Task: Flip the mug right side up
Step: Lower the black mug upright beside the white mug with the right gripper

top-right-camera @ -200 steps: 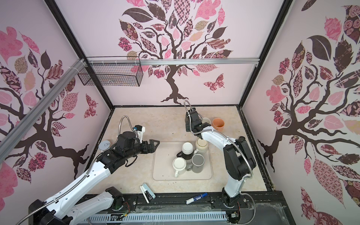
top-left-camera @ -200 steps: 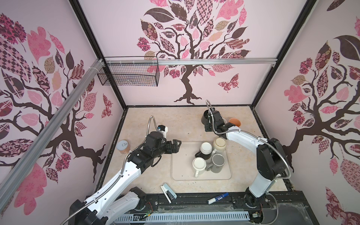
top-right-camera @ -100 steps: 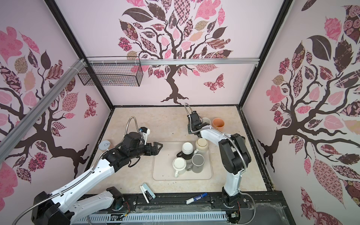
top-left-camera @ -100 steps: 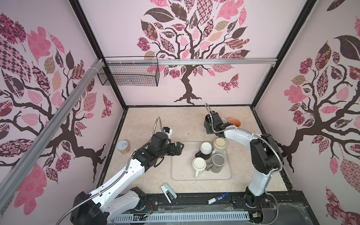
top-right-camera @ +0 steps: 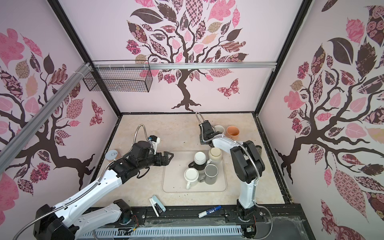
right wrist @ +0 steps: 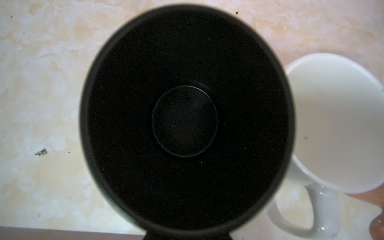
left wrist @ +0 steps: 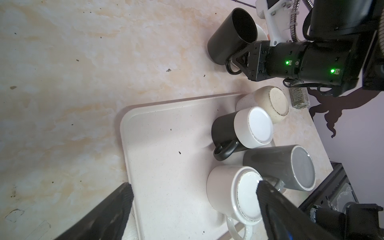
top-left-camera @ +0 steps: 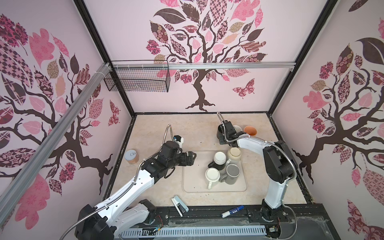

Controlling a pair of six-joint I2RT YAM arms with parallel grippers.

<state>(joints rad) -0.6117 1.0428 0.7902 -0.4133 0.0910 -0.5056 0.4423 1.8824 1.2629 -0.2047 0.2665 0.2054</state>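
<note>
Black mug (left wrist: pixel 226 43): stood mouth-up on the table (top-left-camera: pixel 166 128) behind the tray (top-left-camera: pixel 193 178), just beside a white mug (right wrist: pixel 336 124) and an orange cup (top-left-camera: pixel 250 131), so judged as turned already. Was pinched at the handle by the clamped right gripper (left wrist: pixel 238 61), with only release left to do. Hovered the left gripper (top-left-camera: pixel 192 159), jaws spread wide and empty, at the tray's edge near four upside-down mugs (top-left-camera: pixel 212 175), probably the work remaining.

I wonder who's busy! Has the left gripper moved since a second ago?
Yes. In a top view, the left gripper crept rightward, a little farther over the tray's left edge.
</note>
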